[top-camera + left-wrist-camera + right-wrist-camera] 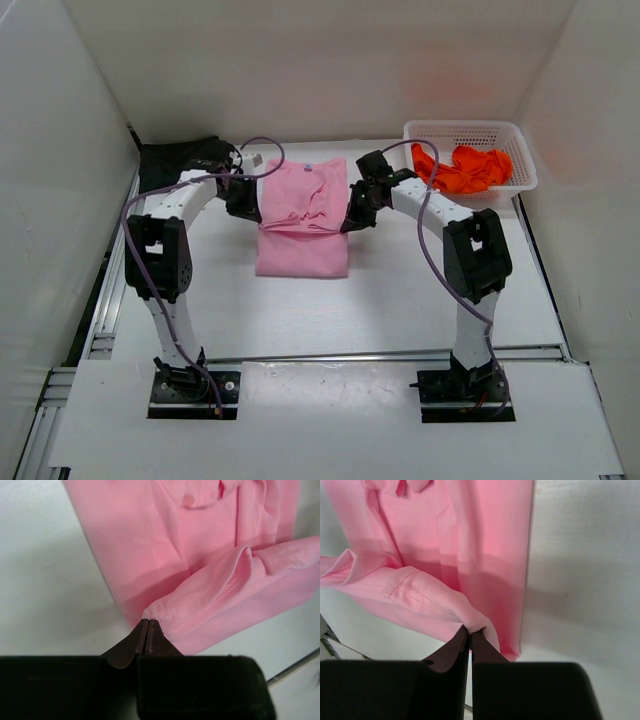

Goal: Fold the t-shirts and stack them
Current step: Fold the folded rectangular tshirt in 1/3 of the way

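The light pink t-shirt (302,240) is being recorded at the middle of the white table (400,310), between the two arms, with its neck end toward the far wall. Its near part is lying flat on the surface. Across its middle, a stitched hem edge is being held up off the cloth beneath, so that a raised fold is being formed from side to side.

The left gripper (148,622) is being observed clenched on the left end of that fold. In the left wrist view the dark jaws are being pressed together, with a corner of the pink hem pinched at their tips. The right gripper (470,629) is being observed in the same state at the right end: its jaws are closed tight on a bunched corner of the same hem, which is being lifted clear of the flat cloth below.

The orange-red t-shirt (465,170) is being noted crumpled inside the white mesh basket (470,126), which is standing at the far right corner of the table, well apart from the pink garment. The black t-shirt (175,160) is being noted bunched at the far left corner, behind the left arm and partly hidden by it. Its fold state cannot be told.
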### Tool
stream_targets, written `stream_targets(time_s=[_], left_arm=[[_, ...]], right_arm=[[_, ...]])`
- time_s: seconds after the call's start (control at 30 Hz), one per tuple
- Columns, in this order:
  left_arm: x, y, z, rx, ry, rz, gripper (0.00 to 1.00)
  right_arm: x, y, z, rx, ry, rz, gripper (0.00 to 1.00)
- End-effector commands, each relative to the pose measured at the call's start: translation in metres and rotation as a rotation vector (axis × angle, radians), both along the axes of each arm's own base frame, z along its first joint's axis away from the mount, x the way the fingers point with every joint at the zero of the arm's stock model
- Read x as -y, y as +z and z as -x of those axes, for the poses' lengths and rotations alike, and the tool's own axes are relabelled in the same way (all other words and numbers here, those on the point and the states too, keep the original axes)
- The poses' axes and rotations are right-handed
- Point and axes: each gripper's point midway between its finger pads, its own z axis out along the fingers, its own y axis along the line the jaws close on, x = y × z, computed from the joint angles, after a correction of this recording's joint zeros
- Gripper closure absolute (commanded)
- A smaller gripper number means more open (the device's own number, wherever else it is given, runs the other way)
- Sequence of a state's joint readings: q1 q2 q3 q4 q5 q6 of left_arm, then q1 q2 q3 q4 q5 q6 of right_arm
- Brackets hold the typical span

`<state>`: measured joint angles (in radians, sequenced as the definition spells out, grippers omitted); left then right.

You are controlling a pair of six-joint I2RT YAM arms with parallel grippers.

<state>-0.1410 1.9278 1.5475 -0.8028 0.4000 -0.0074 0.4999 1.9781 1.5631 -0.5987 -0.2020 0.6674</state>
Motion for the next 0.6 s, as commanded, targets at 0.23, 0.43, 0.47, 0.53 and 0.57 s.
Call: stream_targets(time_s=[0.23,0.43,0.47,0.53,0.57], left_arm=[[0.002,0.005,-0.042,0.065,0.003,-0.006,0.9],[0.003,-0.008,-0.05,0.045,0.003,-0.009,0.88],[0.003,-0.014,-0.049,0.033,0.002,-0.011,0.81],[0.004,-0.013,-0.058,0.045,0.003,-0.009,0.74],[0.002,-0.009,-0.063,0.062,0.01,-0.022,0.66]], right_arm=[[0.0,0.003,-0.042,0.008,-0.009,-0.061,1.0],[-0.003,-0.012,-0.059,-0.023,0.003,-0.096,0.87],[0.0,-0.013,-0.062,-0.039,-0.016,-0.104,0.75],[0.009,-0.015,-0.069,-0.037,-0.056,-0.089,0.63],[0.015,-0.015,-0.077,-0.033,-0.083,-0.096,0.55]])
